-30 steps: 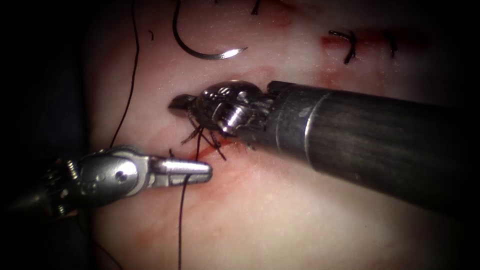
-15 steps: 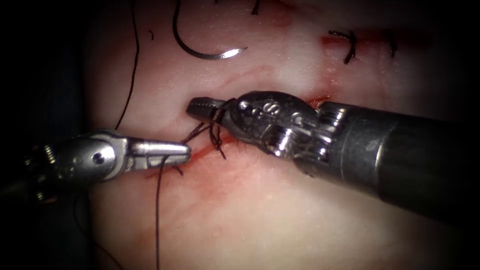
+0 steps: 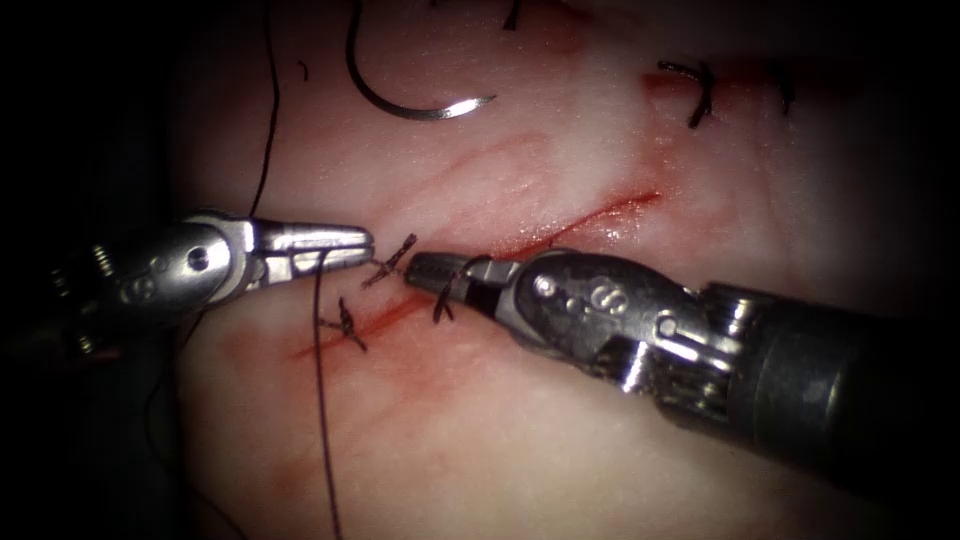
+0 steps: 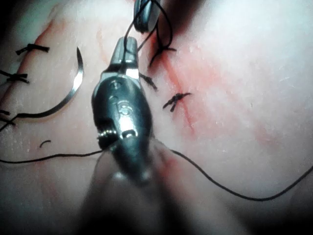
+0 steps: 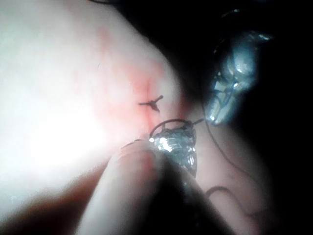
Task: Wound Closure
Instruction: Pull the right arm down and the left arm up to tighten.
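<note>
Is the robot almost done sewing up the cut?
Partly. Tied stitches already cross the cut. In hand: the left gripper and right gripper are each shut on thread at a knot. The needle lies free on the tissue. Left: the red stretch to the right still gapes.

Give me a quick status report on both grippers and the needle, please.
Left gripper shut on thread. Right gripper shut on thread by the knot. Needle free on tissue, above the cut.

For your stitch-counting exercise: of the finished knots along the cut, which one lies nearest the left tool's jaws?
The knot just right of the left tool's tip, right of the hanging thread. The other knots sit close by.
</note>
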